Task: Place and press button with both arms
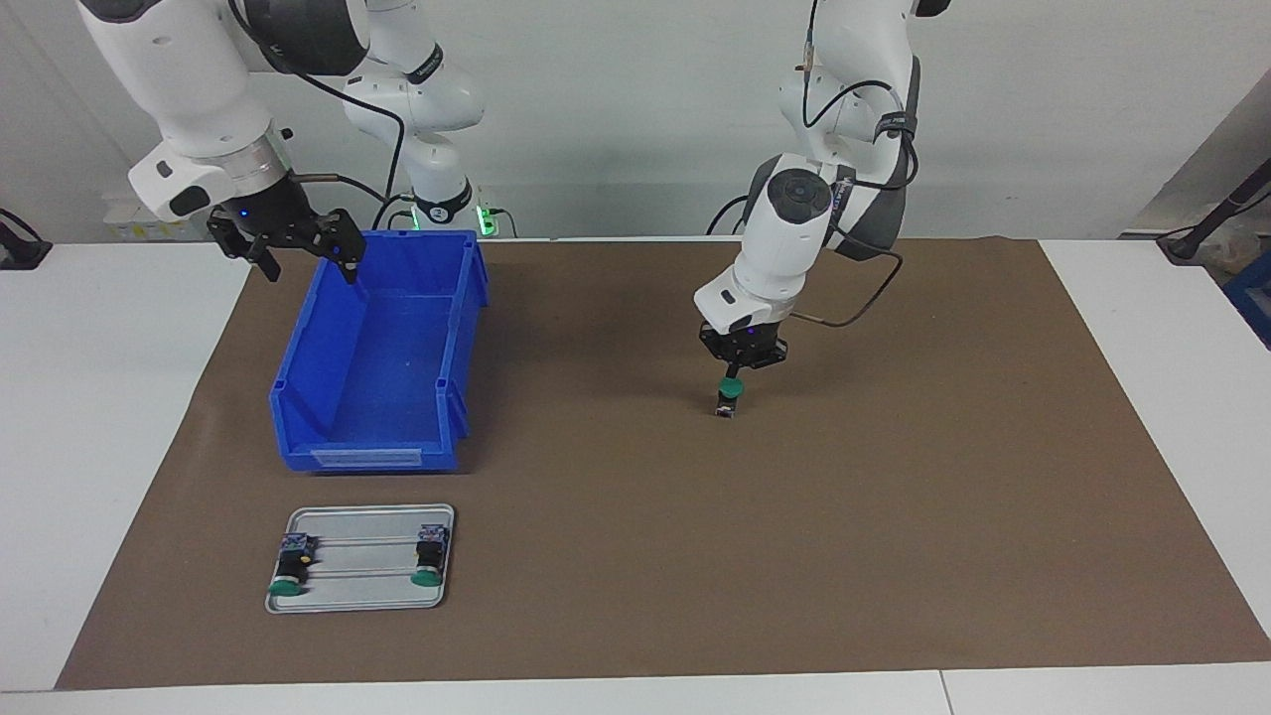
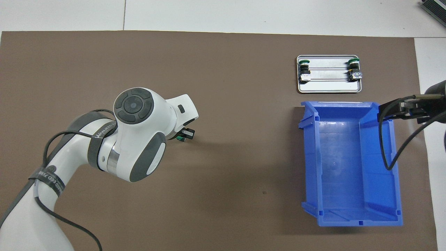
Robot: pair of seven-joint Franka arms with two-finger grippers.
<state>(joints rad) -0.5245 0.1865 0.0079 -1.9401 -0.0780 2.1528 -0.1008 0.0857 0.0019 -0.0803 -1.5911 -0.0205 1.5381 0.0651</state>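
A: Where is the button [image 1: 730, 396] right now?

B: Just right of the middle of the facing view, upright at the brown mat [image 1: 894, 516] with its green cap up and the blue-grey block at the bottom. The left tool [image 1: 732, 380] is straight above it, fingertips brought together and down at the cap. In the overhead view the left arm's big white wrist hides most of it; only a bit of green and black peeks out at the wrist's right edge.

A: So the left tool is pinched tight?

B: Yes, drawn in close, tips at the cap. I cannot tell whether it grips the cap or only rests on top.

A: And the right tool [image 1: 303, 260]?

B: Upper left of the facing view, spread wide and holding nothing. It hangs over the rim of the blue bin [image 1: 298, 397], at the bin's end nearer the tray. In the overhead view it shows at the right edge of the frame, over the bin's upper right corner.

A: Anything else on the counter [image 1: 99, 397]?

B: A small metal tray [image 1: 362, 596] in the lower left of the facing view, just below the bin's labelled end. Two more buttons lie in it on their sides, one [image 1: 290, 566] at the tray's left end, the other [image 1: 429, 558] at its right, green caps toward the bottom of the frame.
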